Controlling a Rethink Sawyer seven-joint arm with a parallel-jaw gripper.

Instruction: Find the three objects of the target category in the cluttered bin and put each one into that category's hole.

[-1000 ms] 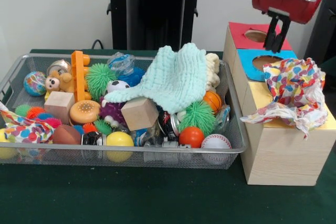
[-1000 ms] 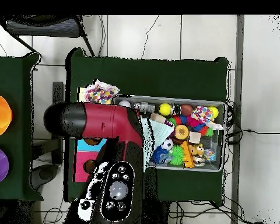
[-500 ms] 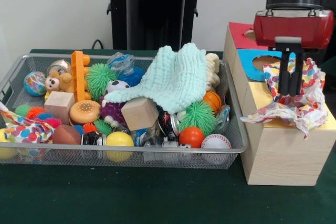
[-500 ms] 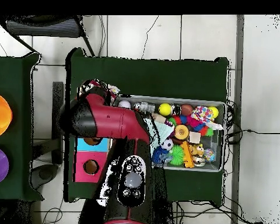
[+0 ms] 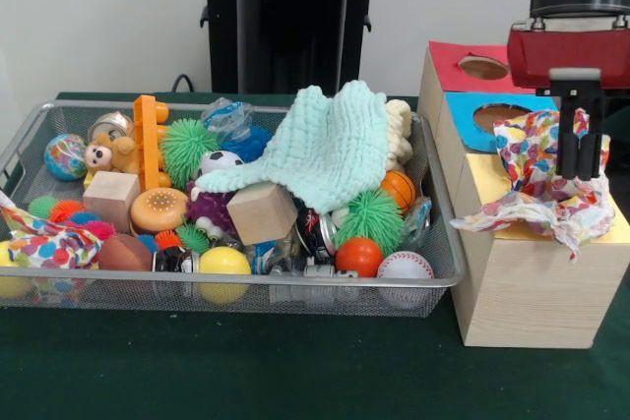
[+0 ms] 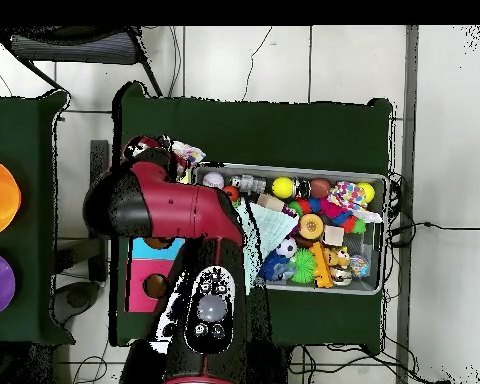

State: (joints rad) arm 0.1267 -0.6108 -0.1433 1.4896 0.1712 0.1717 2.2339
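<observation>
Front view: gripper (image 5: 583,159) hanging at the 3 o'clock end of the polka-dot cloth (image 5: 543,179), heaped over the yellow-topped hole, long axis 9 to 3. Jaws' spread: shut or nearly so. Another polka-dot cloth (image 5: 44,240) in bin (image 5: 246,292).

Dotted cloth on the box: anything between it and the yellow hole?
Nothing separate shows. The cloth itself lies bunched over the yellow top, hiding the hole; the end effector is down at the cloth.
</observation>
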